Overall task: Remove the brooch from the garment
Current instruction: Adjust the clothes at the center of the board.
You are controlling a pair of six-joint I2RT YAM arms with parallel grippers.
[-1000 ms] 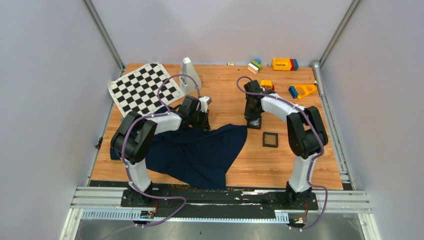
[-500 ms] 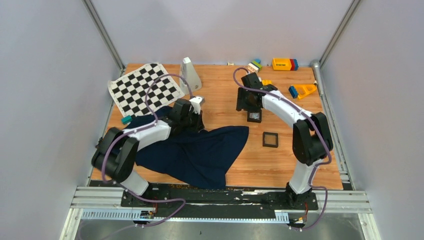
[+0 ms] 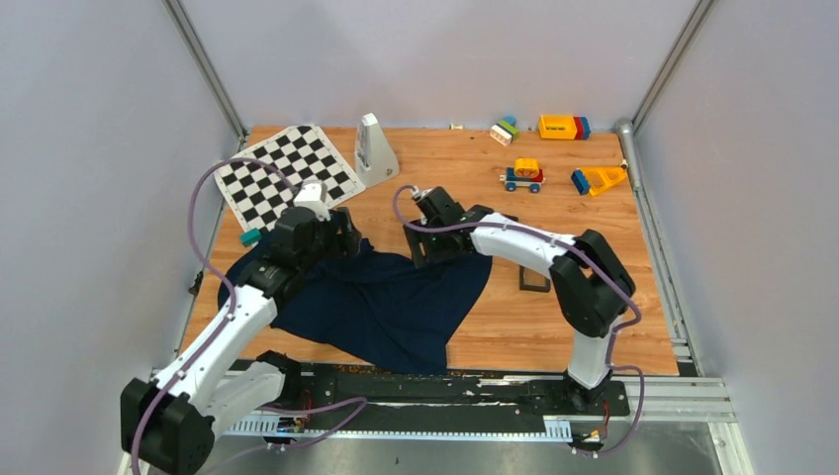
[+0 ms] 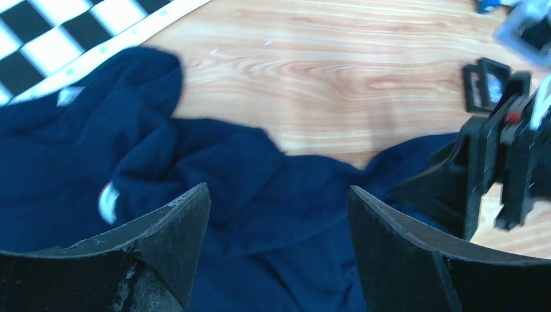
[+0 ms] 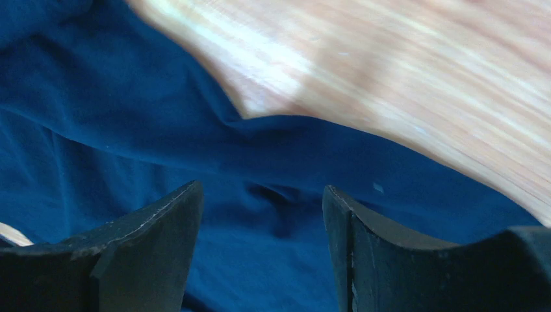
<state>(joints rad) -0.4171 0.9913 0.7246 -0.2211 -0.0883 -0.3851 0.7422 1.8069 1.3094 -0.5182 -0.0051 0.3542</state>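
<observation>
In the lower middle of the top view, the garment [image 3: 391, 307] lies spread and rumpled on the wooden table [image 3: 604, 332], a dark navy cloth reaching from the left edge of the boards to a point near the centre. The left gripper [image 3: 341, 240] hangs over its upper left part, and in the left wrist view its two dark fingers [image 4: 166, 237] stand wide apart with only folds of navy cloth between them, nothing gripped. The right gripper [image 3: 427, 247] is over the garment's upper right edge; in its own view the jaws are likewise spread wide above blue cloth and a strip of bare wood, empty. A small white tag [image 4: 107, 203] shows on the cloth at the left of the left wrist view, too blurred to read any writing. Which mark, if any, is the brooch I cannot tell. A small black square frame [image 3: 534, 280] lies on the wood just right of the garment, partly behind the right arm. At upper left is a black-and-white chequered mat [image 3: 282, 173], with a white tapered stand [image 3: 374, 148] beside it. Toward the upper right sit a toy car [image 3: 521, 175] and a yellow block [image 3: 562, 127], neither showing legible lettering.
</observation>
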